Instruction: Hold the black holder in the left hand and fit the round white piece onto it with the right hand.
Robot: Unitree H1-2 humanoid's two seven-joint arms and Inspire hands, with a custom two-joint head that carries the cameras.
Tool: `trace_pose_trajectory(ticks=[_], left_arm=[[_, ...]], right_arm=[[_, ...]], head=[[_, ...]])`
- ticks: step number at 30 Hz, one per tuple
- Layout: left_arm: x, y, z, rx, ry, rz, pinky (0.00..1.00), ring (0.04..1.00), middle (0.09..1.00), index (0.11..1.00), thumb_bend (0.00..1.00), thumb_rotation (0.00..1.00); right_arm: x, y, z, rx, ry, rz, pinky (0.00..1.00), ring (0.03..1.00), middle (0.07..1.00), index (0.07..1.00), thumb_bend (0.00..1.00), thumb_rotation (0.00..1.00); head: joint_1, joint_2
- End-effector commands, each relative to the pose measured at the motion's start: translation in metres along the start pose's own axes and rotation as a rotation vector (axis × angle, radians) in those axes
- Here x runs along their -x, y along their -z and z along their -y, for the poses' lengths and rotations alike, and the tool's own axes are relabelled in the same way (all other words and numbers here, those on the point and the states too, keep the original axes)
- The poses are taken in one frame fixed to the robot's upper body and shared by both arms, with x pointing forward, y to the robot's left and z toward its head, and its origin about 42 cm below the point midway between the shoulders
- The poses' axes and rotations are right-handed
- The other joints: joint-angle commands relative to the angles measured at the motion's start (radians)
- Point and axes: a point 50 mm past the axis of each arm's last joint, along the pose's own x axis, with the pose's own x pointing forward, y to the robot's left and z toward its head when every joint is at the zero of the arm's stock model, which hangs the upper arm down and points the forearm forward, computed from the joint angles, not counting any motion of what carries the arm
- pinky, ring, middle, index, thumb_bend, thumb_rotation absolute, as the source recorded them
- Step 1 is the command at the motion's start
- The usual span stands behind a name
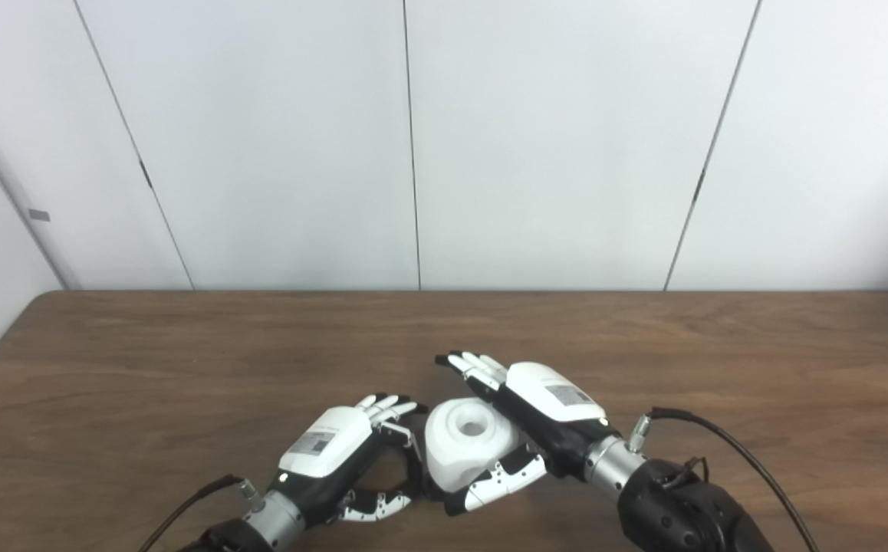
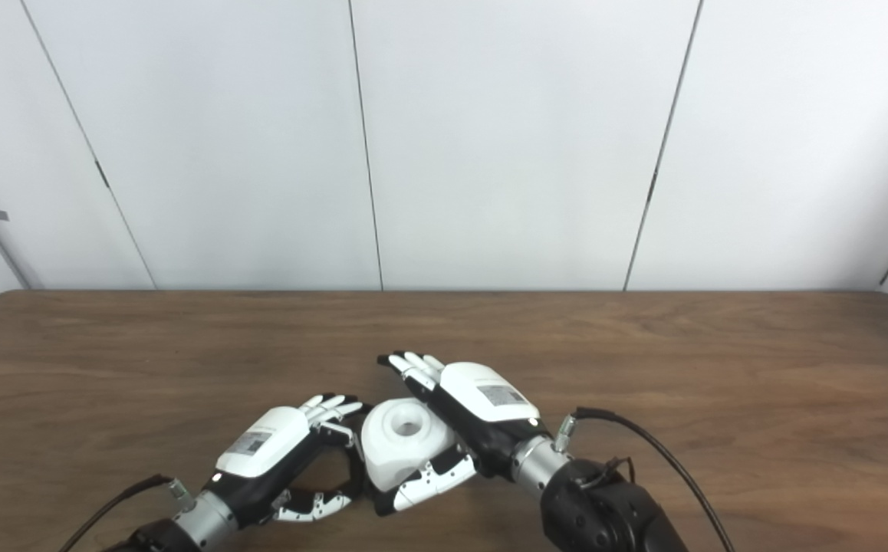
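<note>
On the dark brown wooden tabletop [image 1: 183,360], near its front edge, sits the round white plastic piece with a circular hole in its top [image 1: 468,445]. The right hand [image 1: 524,418] cups that white piece from its right side, fingers stretched out flat past its far edge and the thumb lying along its near lower side. Just left of the white piece is the left hand [image 1: 348,452], its fingers curled around a thin black holder [image 1: 412,460] that touches the white piece's left side. Behind the white piece, plain white wall panels [image 1: 413,138] rise beyond the tabletop.
</note>
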Motion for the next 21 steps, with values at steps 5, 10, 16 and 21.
trace_pose_trajectory(ticks=[5,10,16,21], left_arm=[[-0.004,-0.003,-0.002,-0.018,0.005,0.018,1.00,0.964,0.919,0.483,0.51,0.05],[-0.004,-0.003,-0.002,-0.019,0.004,0.020,1.00,0.963,0.920,0.483,0.51,0.05],[-0.004,-0.002,-0.002,-0.015,0.006,0.019,1.00,0.966,0.920,0.483,0.51,0.05],[-0.004,-0.001,-0.002,-0.008,0.004,0.017,1.00,0.967,0.918,0.483,0.51,0.05]], right_arm=[[-0.005,-0.015,0.019,0.037,0.047,0.040,0.82,1.000,1.000,1.000,1.00,0.51],[-0.005,-0.015,0.019,0.036,0.049,0.040,0.82,1.000,1.000,1.000,1.00,0.48],[-0.003,-0.013,0.022,0.009,0.063,0.033,0.85,1.000,1.000,1.000,1.00,0.49],[0.001,-0.004,0.034,-0.011,0.086,0.011,0.89,1.000,1.000,1.000,1.00,0.50]], head=[[0.001,0.000],[-0.001,0.000],[-0.004,-0.001],[-0.006,-0.003]])
